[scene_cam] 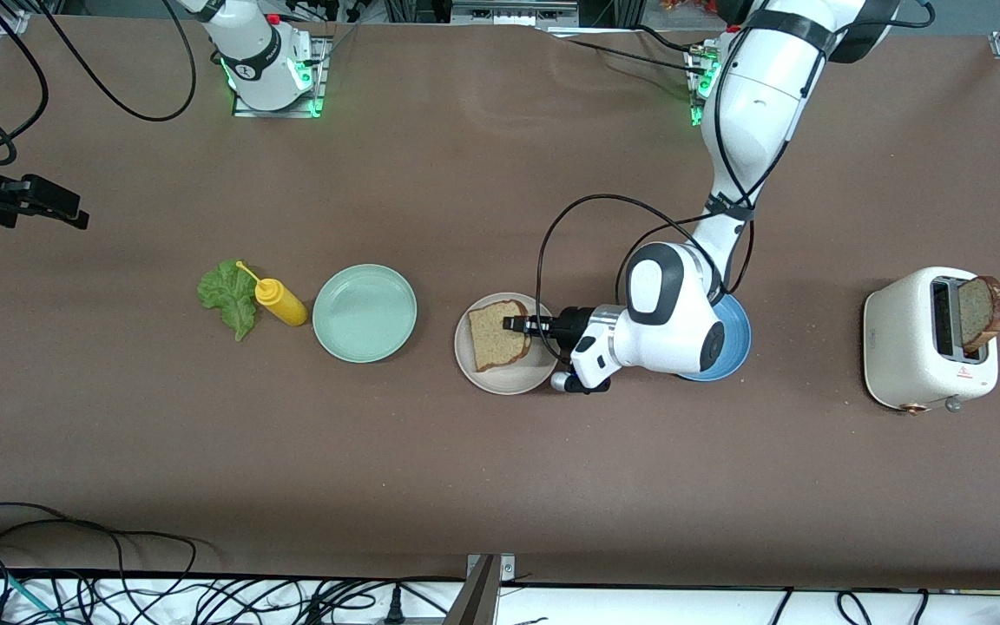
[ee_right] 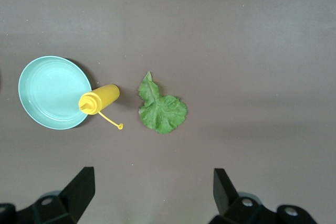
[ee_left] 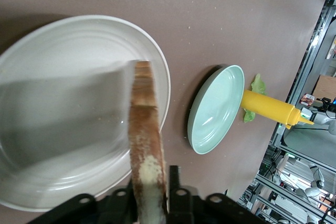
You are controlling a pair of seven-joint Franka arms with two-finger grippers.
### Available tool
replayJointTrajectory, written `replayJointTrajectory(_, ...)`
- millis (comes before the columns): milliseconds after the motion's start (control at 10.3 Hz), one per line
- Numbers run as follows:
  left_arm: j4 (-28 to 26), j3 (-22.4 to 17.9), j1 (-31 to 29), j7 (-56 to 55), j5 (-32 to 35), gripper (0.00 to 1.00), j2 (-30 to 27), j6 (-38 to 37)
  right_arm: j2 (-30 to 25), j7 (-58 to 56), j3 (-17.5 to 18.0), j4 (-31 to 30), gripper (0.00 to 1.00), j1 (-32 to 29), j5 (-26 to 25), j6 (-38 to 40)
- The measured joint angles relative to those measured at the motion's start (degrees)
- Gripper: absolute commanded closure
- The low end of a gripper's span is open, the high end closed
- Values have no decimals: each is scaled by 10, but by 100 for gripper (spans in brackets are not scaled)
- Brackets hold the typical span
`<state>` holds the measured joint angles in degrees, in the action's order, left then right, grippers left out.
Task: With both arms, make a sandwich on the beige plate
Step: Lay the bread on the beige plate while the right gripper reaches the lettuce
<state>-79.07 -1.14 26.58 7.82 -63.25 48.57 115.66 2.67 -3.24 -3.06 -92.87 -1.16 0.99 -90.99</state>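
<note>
- left gripper [scene_cam: 517,325] mid-frame at the bread slice [scene_cam: 496,337] on the beige plate [scene_cam: 509,382]; can't tell if jaws grip it
- right gripper [ee_right: 152,177] waits, jaws wide, high over the lettuce leaf [scene_cam: 226,295] on the worktop [scene_cam: 500,486]
</note>
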Motion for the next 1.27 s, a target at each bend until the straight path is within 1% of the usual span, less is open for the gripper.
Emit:
replayJointTrajectory(487,0,-12,-5,4,8,0,2,2,0,0,0,0,0,0,0,3)
replayJointTrajectory(779,10,-17,-40,4,91,0,1,-3,8,0,-2,-9,0,-2,0,3)
replayJointTrajectory(974,15,-17,-56,4,134,0,-2,-24,22,0,-6,-21,0,-6,-2,-10)
replayJointTrajectory(1169,17,-18,-69,-1,180,0,-14,-49,30,0,-7,-60,0,-8,-5,-46)
replayJointTrajectory(1266,19,-19,-74,-17,224,0,-26,-59,32,0,-7,-91,0,-8,-5,-70)
